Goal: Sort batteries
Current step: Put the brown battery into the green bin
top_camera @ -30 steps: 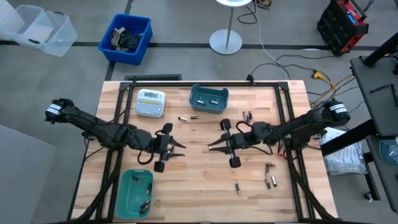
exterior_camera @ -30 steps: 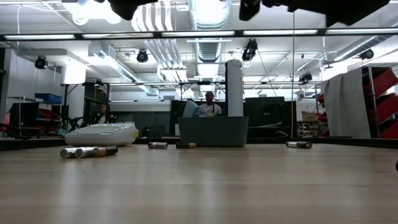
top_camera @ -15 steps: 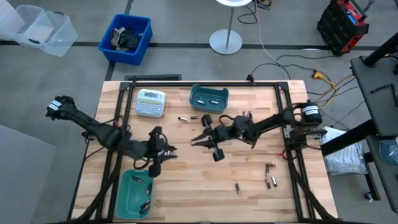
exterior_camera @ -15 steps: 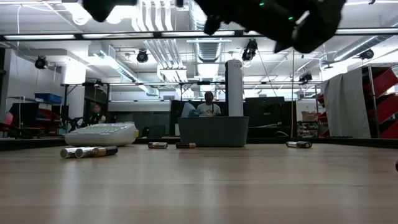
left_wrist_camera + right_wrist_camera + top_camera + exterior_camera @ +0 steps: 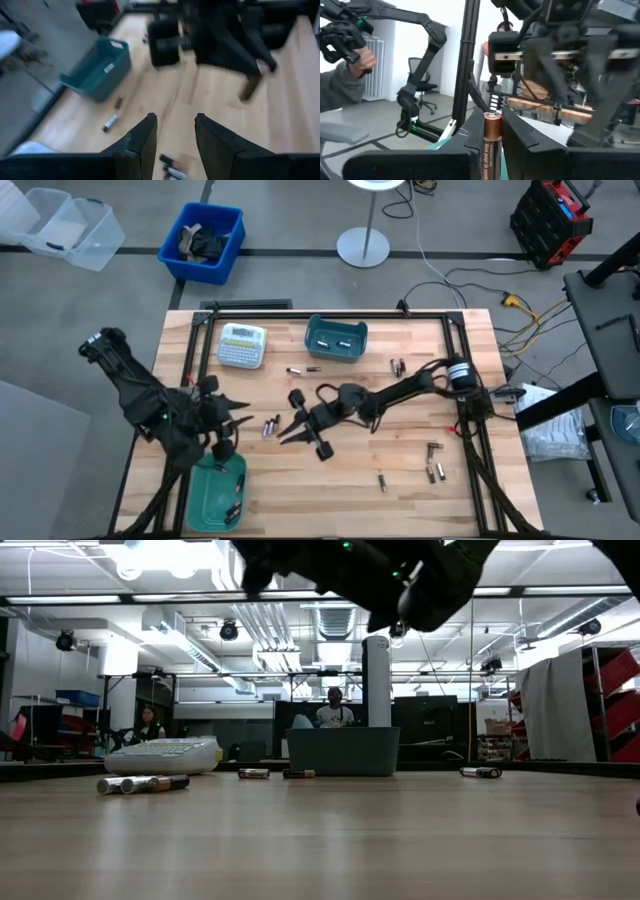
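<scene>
- High view: right gripper mid-table, just right of loose batteries, fingers clamped on copper-black battery.
- Left gripper just above near teal bin, fingers apart, empty.

Premises are an industrial robotics lab or workshop: exposed ceiling ducting, strip lighting, seated persons at workstations, a red tool case, floor cabling and storage bins.
</scene>
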Robot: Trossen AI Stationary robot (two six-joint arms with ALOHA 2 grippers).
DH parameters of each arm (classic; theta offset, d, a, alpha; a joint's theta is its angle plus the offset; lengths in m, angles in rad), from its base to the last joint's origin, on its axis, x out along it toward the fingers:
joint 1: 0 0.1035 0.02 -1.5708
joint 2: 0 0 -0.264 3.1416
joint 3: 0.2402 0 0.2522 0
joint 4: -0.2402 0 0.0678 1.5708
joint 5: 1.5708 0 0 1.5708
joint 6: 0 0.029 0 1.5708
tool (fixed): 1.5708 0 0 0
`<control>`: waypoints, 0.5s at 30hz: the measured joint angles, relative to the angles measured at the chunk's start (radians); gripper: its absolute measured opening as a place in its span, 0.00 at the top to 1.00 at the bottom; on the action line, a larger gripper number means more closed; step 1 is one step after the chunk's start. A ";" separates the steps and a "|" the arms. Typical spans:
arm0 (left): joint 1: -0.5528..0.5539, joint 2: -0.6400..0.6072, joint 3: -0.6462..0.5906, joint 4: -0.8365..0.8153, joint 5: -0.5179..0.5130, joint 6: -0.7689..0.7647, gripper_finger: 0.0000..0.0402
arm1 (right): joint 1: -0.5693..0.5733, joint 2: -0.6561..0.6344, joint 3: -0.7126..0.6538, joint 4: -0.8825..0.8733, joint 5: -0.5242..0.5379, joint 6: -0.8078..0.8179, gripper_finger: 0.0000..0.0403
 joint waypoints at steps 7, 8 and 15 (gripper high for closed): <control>-0.039 -0.001 -0.072 -0.010 -0.071 -0.010 0.71 | 0.022 0.163 0.182 -0.003 0.003 0.081 0.92; -0.041 -0.001 -0.083 -0.010 -0.071 -0.017 0.71 | 0.024 0.186 0.209 -0.003 0.003 0.095 0.92; -0.064 -0.004 -0.123 -0.010 -0.070 -0.054 0.71 | 0.040 0.330 0.400 -0.016 0.012 0.169 0.92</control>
